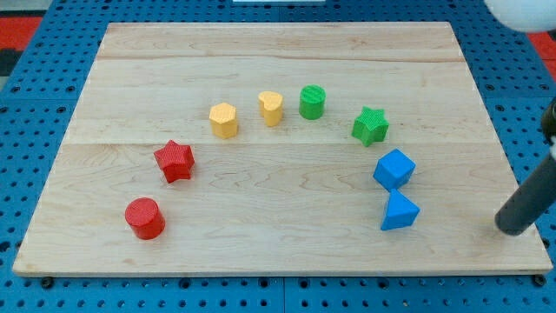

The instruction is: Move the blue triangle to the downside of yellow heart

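The blue triangle point(399, 211) lies at the board's lower right, just below the blue cube point(394, 169). The yellow heart point(271, 108) stands in the upper middle, between the yellow hexagon point(223, 120) and the green cylinder point(313, 102). My tip point(514, 229) is at the view's right edge, well to the right of the blue triangle and apart from every block.
A green star point(370, 126) sits above the blue cube. A red star point(175, 160) and a red cylinder point(145, 218) are at the left. The wooden board point(278, 252) rests on a blue pegboard point(52, 35). A white round object point(526, 12) shows at top right.
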`<action>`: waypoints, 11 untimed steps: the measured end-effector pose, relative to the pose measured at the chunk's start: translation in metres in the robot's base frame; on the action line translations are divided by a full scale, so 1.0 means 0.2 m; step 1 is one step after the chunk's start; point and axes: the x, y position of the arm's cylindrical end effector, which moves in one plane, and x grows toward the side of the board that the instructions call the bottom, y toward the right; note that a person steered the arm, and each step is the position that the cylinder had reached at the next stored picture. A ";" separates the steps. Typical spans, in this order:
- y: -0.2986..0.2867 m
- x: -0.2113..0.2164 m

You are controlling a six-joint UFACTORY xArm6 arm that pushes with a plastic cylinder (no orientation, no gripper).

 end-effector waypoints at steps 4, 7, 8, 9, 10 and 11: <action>-0.53 -0.18; -0.85 -0.06; -0.93 -0.27; -1.07 -0.30; -1.09 -0.21; -1.12 -0.32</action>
